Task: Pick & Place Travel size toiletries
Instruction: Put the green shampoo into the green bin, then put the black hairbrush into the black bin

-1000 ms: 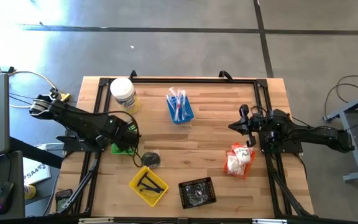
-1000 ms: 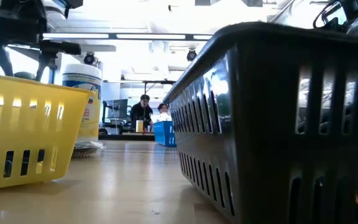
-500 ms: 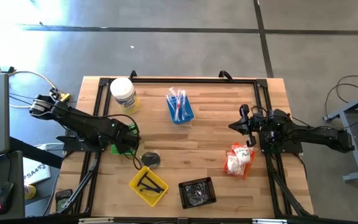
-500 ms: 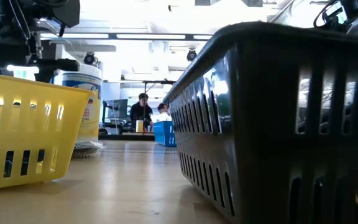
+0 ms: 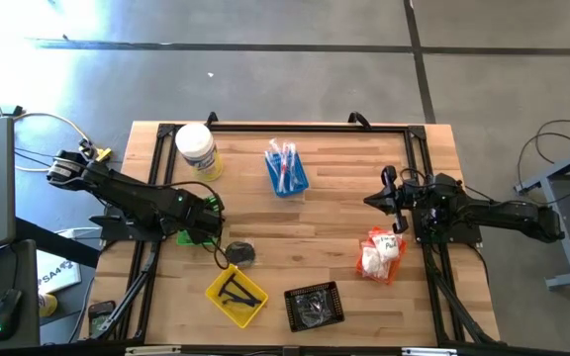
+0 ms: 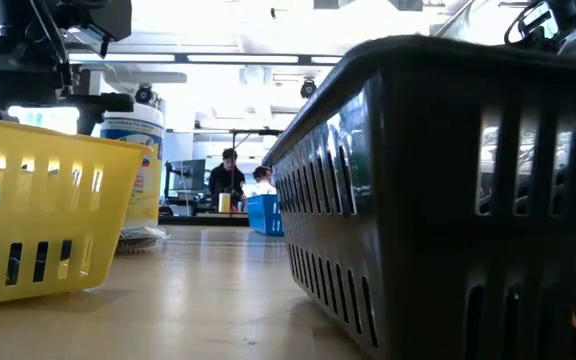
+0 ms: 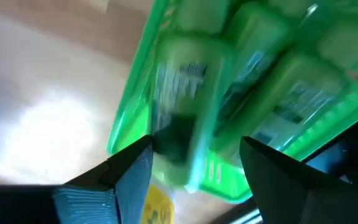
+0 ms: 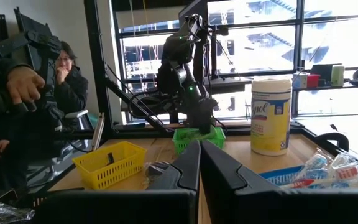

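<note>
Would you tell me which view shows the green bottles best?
The left wrist view: green bottles fill it, lying in the green tray, though blurred. The high and right wrist views show only the tray; the low view shows neither.

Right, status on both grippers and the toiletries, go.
Left gripper open over green tray, blurred green bottle between its fingers, apparently dropping. Right gripper shut, idle at table's right. Nothing in the way.

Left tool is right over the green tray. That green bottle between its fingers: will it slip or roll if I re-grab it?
The green bottle looks smooth and rounded, so it probably rolls and may slip. It appears small, likely light. It shows over the green tray, between the open left tool fingers.
</note>
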`<state>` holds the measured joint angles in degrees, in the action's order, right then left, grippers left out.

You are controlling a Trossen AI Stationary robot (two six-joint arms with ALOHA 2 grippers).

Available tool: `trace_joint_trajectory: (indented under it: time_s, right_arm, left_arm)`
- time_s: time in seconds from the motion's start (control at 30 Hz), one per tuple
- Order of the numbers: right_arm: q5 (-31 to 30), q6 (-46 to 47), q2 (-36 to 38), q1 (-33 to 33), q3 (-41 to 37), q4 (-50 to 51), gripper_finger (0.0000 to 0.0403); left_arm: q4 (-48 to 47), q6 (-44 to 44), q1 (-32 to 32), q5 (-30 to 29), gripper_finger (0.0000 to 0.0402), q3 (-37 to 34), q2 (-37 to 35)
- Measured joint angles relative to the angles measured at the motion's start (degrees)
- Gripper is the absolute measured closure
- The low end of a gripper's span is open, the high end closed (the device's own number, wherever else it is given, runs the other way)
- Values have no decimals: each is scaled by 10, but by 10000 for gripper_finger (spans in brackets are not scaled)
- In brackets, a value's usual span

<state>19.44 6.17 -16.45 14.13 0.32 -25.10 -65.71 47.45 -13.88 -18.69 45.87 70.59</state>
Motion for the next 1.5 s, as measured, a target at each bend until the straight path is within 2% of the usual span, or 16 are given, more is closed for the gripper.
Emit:
trace_joint_trajectory:
  time_s: [0.2,0.4,0.53,0.67,0.73,0.8,0.93,1.0,1.13,1.3,1.5]
  right_arm:
    - [0,2,0,0,0,0,398]
    - [0,3,0,0,0,0,398]
    - [1,3,0,0,0,0,398]
    - [2,4,0,0,0,-2,398]
    - [3,4,0,0,0,-2,398]
    - [4,4,0,0,0,-3,398]
    - [10,3,0,0,0,-7,398]
    - [11,4,0,0,0,-7,398]
    - [11,11,0,0,0,-7,398]
    - [11,15,-7,0,0,-9,398]
    - [-35,15,-29,0,0,-17,398]
  left_arm:
    - [-55,-67,0,-62,163,0,0]
    - [-81,-173,0,-39,163,17,-11]
    - [-12,-237,0,8,163,66,-42]
    - [136,-319,11,63,179,90,-103]
    - [213,-363,26,90,197,90,-129]
    - [249,-419,39,108,221,89,-150]
    - [274,-557,48,86,283,85,-175]
    - [321,-616,48,63,320,60,-189]
    - [436,-676,49,80,390,-40,-228]
    - [520,-705,48,71,394,-140,-270]
    - [519,-686,17,17,400,-189,-328]
